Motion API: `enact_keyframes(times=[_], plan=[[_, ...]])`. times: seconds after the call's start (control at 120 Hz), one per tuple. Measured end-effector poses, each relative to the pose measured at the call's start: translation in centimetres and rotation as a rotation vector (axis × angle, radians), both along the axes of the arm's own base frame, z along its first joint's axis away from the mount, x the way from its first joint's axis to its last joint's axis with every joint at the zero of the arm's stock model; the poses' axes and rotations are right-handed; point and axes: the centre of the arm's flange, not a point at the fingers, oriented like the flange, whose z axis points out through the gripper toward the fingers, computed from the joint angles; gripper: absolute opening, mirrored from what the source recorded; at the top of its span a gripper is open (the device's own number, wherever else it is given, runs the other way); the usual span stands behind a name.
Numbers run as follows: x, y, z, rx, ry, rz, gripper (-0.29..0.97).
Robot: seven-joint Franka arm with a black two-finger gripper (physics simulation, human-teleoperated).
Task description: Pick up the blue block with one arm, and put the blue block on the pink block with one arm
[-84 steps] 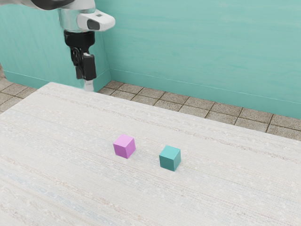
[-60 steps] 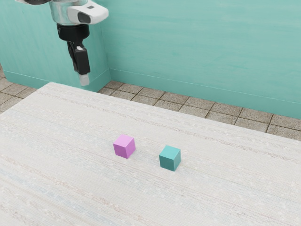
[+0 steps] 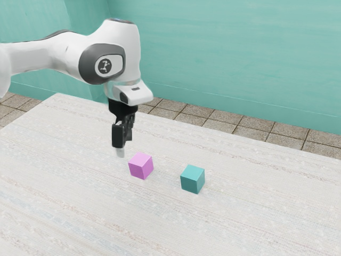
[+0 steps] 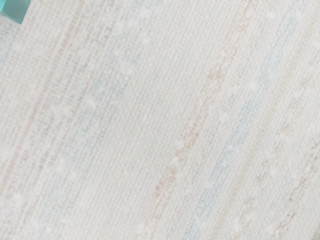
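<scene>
— Since half a second ago, what has moved?

— The white arm (image 3: 69,53) has swung down from high by the teal wall (image 3: 240,48). Its black two-finger tool (image 3: 120,153) now hangs low over the pale woven-textured counter (image 3: 240,213), pointing straight down. Both blocks sit where they sat.

— Is the tool released or clenched?

— I cannot tell; it is seen edge-on. Nothing is held in it.

— What is nearest to it?

— The small pink cube (image 3: 140,165), just beside the tool on the exterior view's right, apart from it and resting flat on the counter.

— And the blue block?

— The blue-green cube (image 3: 192,178) stands on the counter near the pink cube, further to the exterior view's right and a little closer to the camera. A gap of bare counter lies between the two cubes. In the wrist view one corner of the blue-green cube (image 4: 12,9) shows at the frame's edge, with streaked counter (image 4: 175,130) under the hand.

— Beyond the counter?

— Brown floor tiles (image 3: 256,125) run along the foot of the teal wall.
</scene>
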Motion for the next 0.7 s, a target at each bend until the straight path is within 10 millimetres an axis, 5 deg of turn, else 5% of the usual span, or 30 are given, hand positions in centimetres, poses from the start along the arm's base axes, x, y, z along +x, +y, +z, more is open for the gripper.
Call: enact_keyframes(times=[0.15, 0.325, 0.567, 0.7], plan=[[1.9, -1.3, -1.9, -0.047, -0.036, -0.128, 0.68], [3.3, -6.3, -5.2, -0.094, -0.043, -0.297, 0.68], [5.1, -7.0, -7.2, -0.113, -0.102, -0.344, 0.68], [8.1, -8.2, -9.3, -0.114, -0.116, -0.349, 0.68]])
